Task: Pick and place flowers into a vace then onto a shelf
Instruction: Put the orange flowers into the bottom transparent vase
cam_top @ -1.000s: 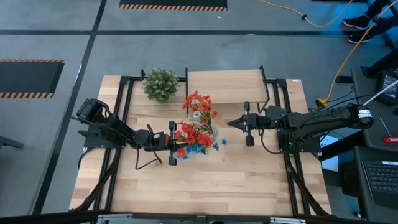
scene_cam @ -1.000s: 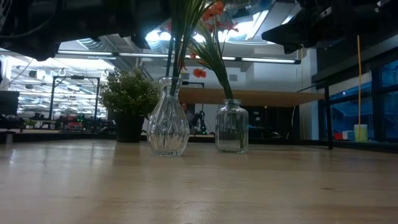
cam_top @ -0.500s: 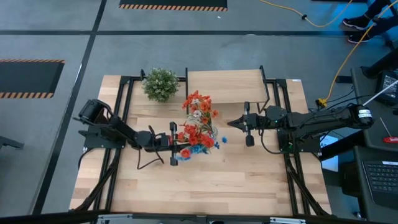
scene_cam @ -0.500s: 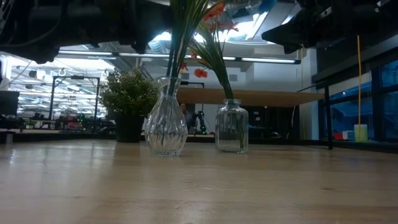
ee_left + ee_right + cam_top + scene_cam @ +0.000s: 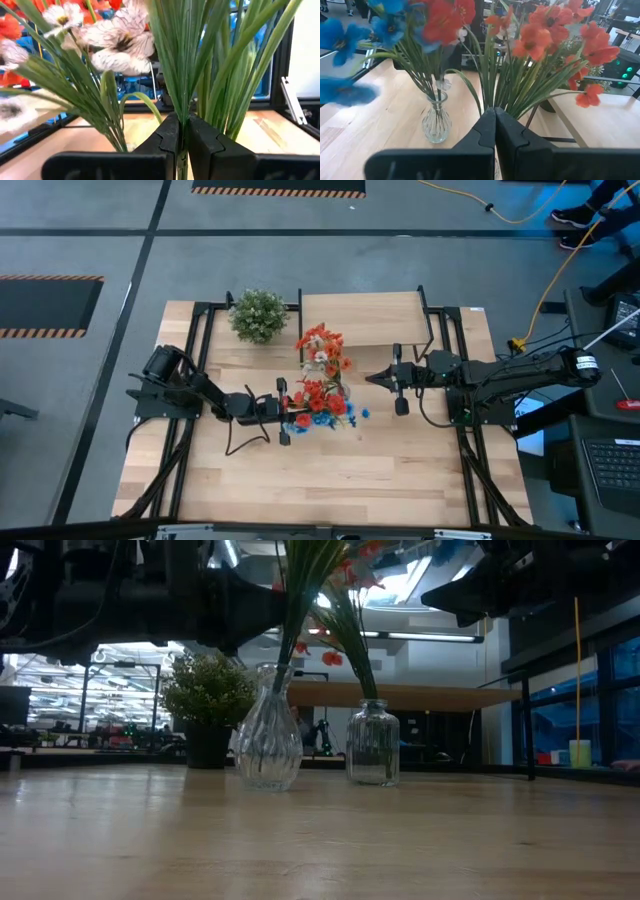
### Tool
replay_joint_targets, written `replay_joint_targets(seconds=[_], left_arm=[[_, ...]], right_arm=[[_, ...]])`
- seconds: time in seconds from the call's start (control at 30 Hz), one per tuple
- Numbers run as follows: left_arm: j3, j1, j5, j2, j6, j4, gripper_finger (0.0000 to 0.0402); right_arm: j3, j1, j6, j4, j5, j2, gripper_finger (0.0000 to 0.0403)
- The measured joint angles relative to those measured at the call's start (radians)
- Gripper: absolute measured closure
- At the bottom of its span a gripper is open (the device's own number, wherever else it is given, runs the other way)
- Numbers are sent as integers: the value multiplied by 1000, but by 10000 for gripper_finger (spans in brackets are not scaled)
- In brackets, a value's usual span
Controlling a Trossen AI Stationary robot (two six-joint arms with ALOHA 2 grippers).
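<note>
The flowers [image 5: 318, 385] stand in two bunches mid-desk: red-orange and blue sprays in a ribbed glass vase [image 5: 266, 743], more red-orange ones with a pale white-green spray in a straight-sided glass jar [image 5: 372, 743] just behind it. The left pincer [image 5: 182, 145] is clamped on a thin green stem of the ribbed vase's bunch, above the neck. The shelf [image 5: 360, 319], a light-wood board on black legs, stands along the desk's far edge.
</note>
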Motion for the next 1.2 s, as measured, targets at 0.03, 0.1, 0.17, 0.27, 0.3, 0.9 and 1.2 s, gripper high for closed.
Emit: replay_joint_targets(seconds=[0.03,0.1,0.17,0.27,0.3,0.9,1.2], left_arm=[[0,0,0,2,0,0,382],[0,0,-1,3,0,0,382],[0,0,-1,2,0,0,382],[0,0,-1,-4,0,0,382],[0,-1,-1,-4,0,0,382],[0,-3,-108,-4,-15,0,339],[0,-10,-115,-4,-18,0,286]], right_arm=[[0,0,0,0,0,0,399],[0,0,0,0,0,0,399],[0,0,0,0,0,0,399],[0,0,0,0,0,0,399],[0,0,0,0,0,0,399],[0,0,0,-1,0,0,399],[0,0,0,-2,0,0,399]])
